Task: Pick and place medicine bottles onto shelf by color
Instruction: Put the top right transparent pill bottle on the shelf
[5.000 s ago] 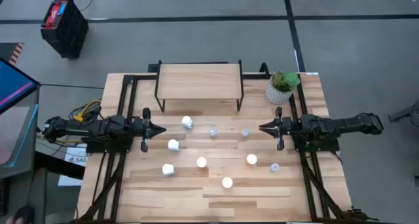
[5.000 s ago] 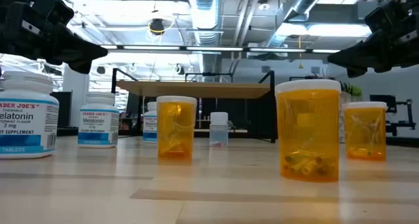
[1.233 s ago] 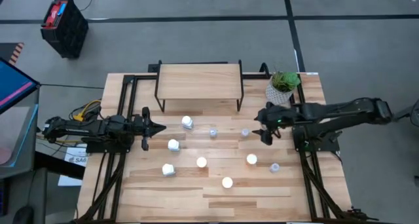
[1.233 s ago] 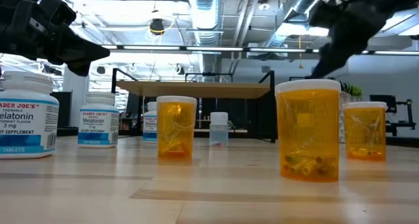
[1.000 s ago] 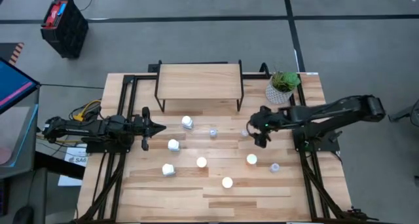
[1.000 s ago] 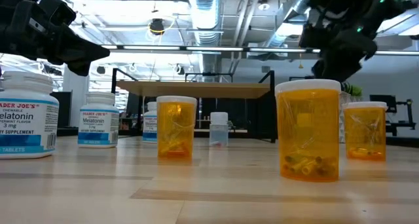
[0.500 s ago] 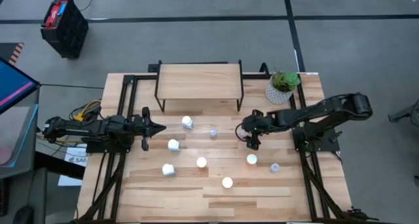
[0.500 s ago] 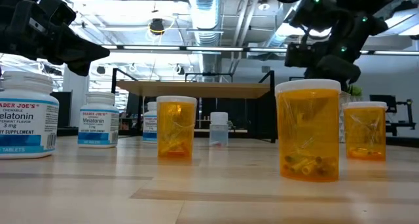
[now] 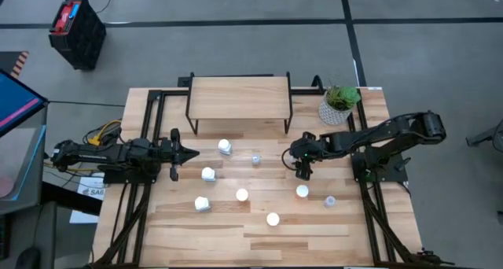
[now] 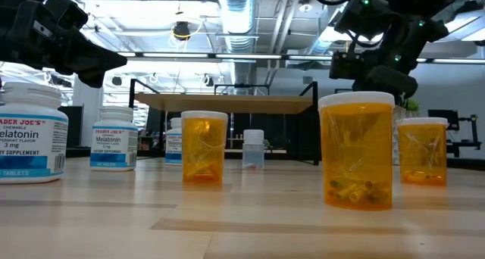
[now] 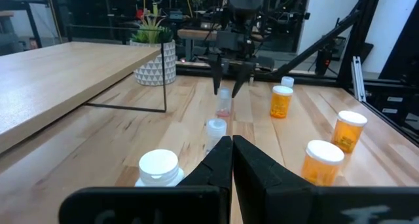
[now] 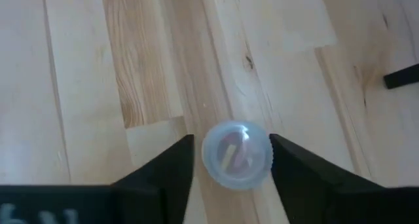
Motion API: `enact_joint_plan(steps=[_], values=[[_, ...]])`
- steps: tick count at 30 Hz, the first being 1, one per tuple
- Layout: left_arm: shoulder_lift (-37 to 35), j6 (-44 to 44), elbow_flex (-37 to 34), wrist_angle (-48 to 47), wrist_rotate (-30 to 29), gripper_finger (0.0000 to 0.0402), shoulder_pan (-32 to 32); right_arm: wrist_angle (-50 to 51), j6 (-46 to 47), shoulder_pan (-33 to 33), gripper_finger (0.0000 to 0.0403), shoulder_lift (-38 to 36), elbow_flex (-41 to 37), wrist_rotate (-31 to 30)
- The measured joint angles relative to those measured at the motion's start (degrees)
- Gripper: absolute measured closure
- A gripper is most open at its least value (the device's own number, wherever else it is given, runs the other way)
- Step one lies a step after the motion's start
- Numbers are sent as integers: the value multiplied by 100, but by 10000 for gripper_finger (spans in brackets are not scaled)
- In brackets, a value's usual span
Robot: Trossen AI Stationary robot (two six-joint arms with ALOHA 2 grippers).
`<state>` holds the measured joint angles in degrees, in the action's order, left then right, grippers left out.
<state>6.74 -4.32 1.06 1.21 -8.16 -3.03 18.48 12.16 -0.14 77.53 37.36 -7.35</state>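
Small medicine bottles stand upright on the wooden table: white ones (image 9: pixel 208 174), orange ones with white caps (image 9: pixel 242 195) and clear pale-blue ones (image 9: pixel 256 159). The shelf (image 9: pixel 239 97) stands at the far edge with a bare top. My right gripper (image 9: pixel 301 165) is down over one clear bottle (image 12: pixel 236 155) near the table's middle right and closing on it. In the high view the gripper hides this bottle. At the left edge my left gripper (image 9: pixel 192 153) hovers level, shut and holding nothing. My right gripper has the clear bottle's round cap (image 12: pixel 258 160) between its two fingers, one on each side. The fingers come from above, slanting down from the table's right side. The bottle stands upright with its base on the table (image 11: pixel 224 111).
A potted green plant (image 9: pixel 339 102) stands at the far right corner, just beyond my right arm. An orange bottle (image 9: pixel 302 192) and another clear one (image 9: pixel 329 200) stand close on the near side of my right gripper. Black frame rails run along both side edges.
My right gripper has moved down and toward the table's left, from beside the plant onto the clear bottle, and has stayed there for the last half second. The bottles have not moved.
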Motion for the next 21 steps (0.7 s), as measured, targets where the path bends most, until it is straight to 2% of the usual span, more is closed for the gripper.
enact_joint_plan(steps=[6,10,14,21], values=[[0,0,0,0,0,401,0,15,-9,0,284,5,19,-2],[0,0,0,0,0,401,0,195,-13,0,285,25,295,-1],[0,0,0,0,0,401,0,590,-294,-20,281,20,1042,-2],[0,2,0,0,0,402,0,796,-1905,-457,271,18,2661,-4]])
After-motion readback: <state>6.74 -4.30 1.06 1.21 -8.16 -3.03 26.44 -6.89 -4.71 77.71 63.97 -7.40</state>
